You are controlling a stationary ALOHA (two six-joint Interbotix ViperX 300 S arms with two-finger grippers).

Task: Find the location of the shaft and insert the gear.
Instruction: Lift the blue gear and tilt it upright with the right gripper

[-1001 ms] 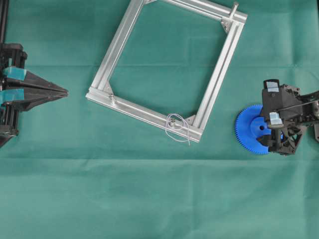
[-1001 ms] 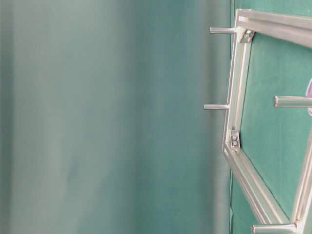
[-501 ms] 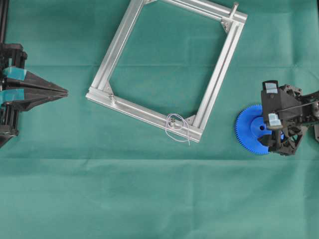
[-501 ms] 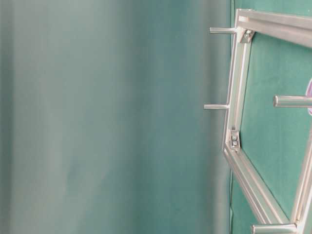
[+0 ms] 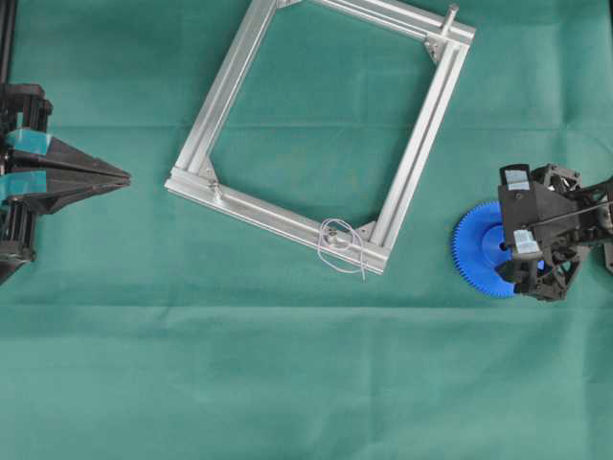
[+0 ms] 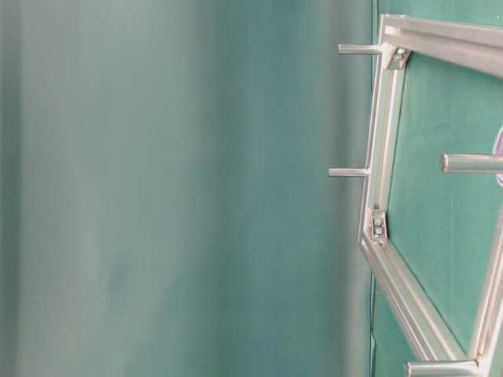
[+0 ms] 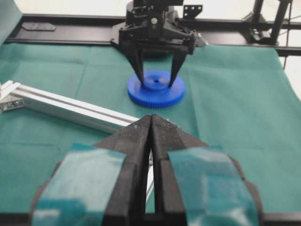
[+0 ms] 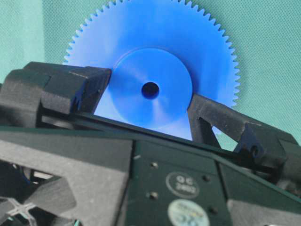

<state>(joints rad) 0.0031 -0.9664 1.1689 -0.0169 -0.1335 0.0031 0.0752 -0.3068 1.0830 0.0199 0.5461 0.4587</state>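
The blue gear (image 5: 476,244) lies flat on the green cloth at the right. My right gripper (image 5: 508,244) is down over it and open. Its two fingers stand on either side of the raised hub (image 8: 150,108), close against the hub's edge. The centre hole (image 8: 150,89) shows between them. The left wrist view shows the gear (image 7: 156,94) resting on the cloth with the right gripper (image 7: 156,82) straddling its hub. The shaft (image 5: 330,240), a tiny pin inside a pale wire loop (image 5: 343,251), stands at the frame's near corner. My left gripper (image 5: 124,176) is shut and empty at the far left.
A square aluminium frame (image 5: 421,144) lies tilted on the cloth at centre top, with a taller bare peg (image 5: 448,14) at its far right corner. One frame bar (image 7: 70,107) runs between my left gripper (image 7: 151,117) and the gear. The table-level view shows the frame (image 6: 381,157) and pegs (image 6: 350,171).
My right gripper has shifted slightly towards the near side. Its fingers have stayed as wide open beside the hub. The left arm and the gear have not moved.
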